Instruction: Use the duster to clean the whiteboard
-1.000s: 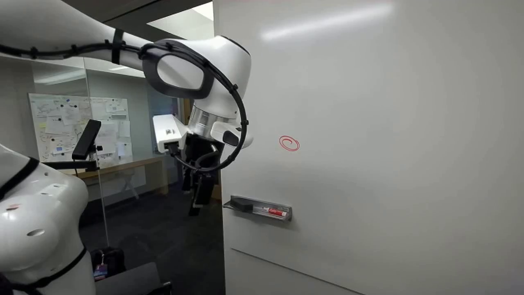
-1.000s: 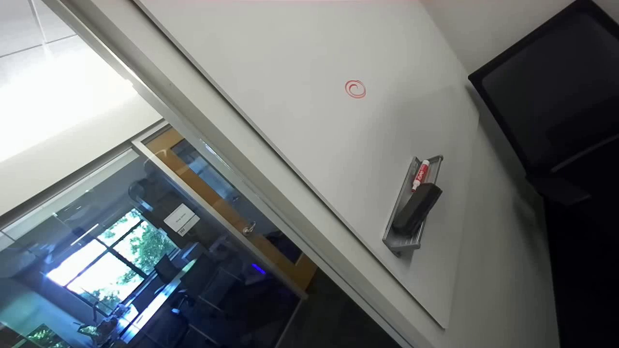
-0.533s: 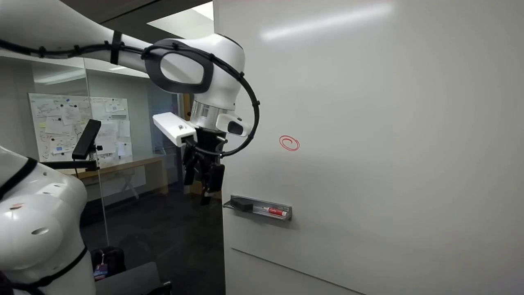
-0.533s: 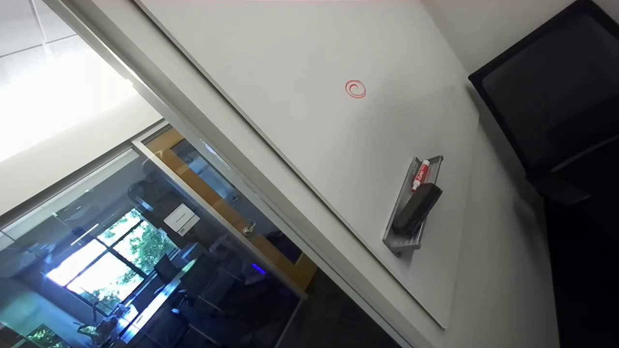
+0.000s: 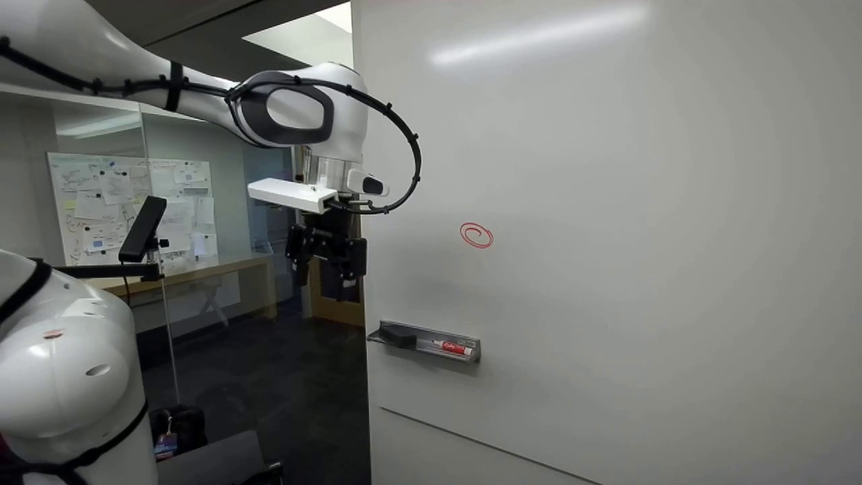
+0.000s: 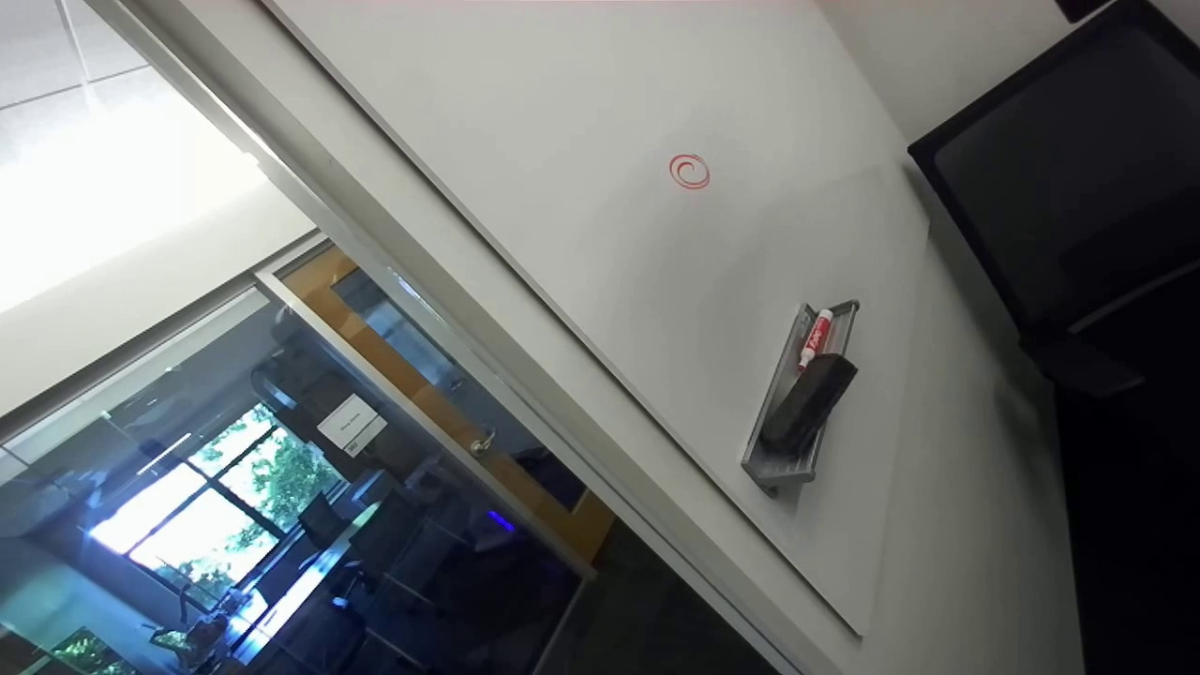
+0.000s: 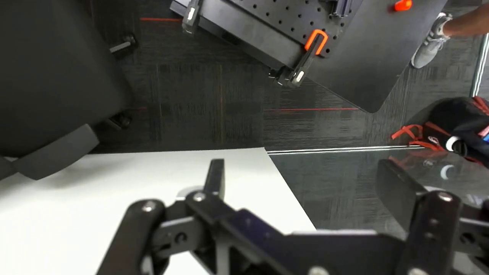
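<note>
The duster is a black oblong block lying on the grey ledge strip of the whiteboard; it also lies there in an exterior view. A red spiral mark is on the whiteboard above the ledge, seen in both exterior views. My gripper points down, above and to the left of the duster in that view, apart from it. In the wrist view my gripper is open, with wide-spread fingers and nothing between them. The whiteboard shows below it; the duster is out of that view.
A red marker lies on the ledge beside the duster. The whiteboard's side edge meets a glass partition. A dark chair-like object, a table with orange clamps, a bag and a person's foot show in the wrist view.
My gripper has risen and turned from tilted to nearly level, so both fingers now show apart. The duster, marker and red mark have not moved.
</note>
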Tool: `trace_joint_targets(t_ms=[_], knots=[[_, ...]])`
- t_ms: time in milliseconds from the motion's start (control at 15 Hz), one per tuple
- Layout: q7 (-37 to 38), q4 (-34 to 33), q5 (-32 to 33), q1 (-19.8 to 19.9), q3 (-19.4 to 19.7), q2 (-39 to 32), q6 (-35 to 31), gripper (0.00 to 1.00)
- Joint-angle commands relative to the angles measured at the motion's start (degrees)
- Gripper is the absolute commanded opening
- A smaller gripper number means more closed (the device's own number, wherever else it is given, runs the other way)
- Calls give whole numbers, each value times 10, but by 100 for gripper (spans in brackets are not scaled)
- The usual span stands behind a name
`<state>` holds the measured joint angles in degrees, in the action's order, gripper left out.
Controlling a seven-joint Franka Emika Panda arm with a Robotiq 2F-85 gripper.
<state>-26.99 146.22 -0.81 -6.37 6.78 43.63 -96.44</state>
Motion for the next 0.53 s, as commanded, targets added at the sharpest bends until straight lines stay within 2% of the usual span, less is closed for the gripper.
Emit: trace_joint_targets(t_ms=[0, 133, 467], knots=[[1, -1, 1, -3, -1, 1, 1, 100], [-6, -1, 2, -3, 0, 1, 1, 100], [-102, -16, -2, -56, 0, -21, -91, 100]])
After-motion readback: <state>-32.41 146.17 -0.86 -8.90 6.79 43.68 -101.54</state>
